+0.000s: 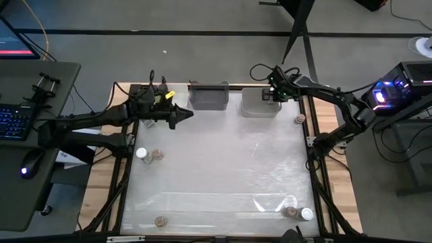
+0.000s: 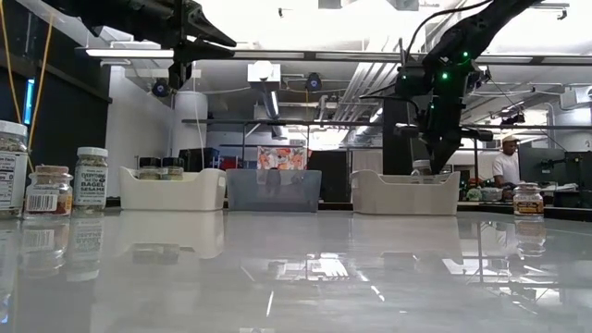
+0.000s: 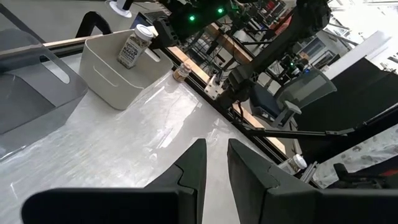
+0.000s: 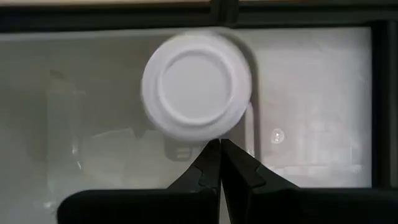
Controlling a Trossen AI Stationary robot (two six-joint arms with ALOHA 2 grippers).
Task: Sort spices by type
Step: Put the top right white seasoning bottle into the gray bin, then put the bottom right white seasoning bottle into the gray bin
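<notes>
I take the white bin (image 1: 260,105) at the table's far edge as my landmark. My right gripper (image 4: 220,144) hangs directly above it, fingers clenched together with nothing between them, and straight below their tips a white-capped jar (image 4: 196,85) stands inside the bin; from the left wrist view I see that same jar leaning against the bin's wall. My left gripper (image 3: 215,163) sits well to the left of the white bin, past the grey bin (image 1: 208,95), near a third bin (image 2: 172,189) that holds two dark-capped jars (image 2: 160,167); its fingers are close together with a thin gap and grasp nothing. The other spices are scattered: a cork-capped jar (image 1: 300,119) just right of the white bin, a white-capped and a cork-capped jar (image 1: 149,154) far left of it, one cork-capped jar (image 1: 160,221) at the near edge, and three jars (image 1: 298,212) at the near right corner.
</notes>
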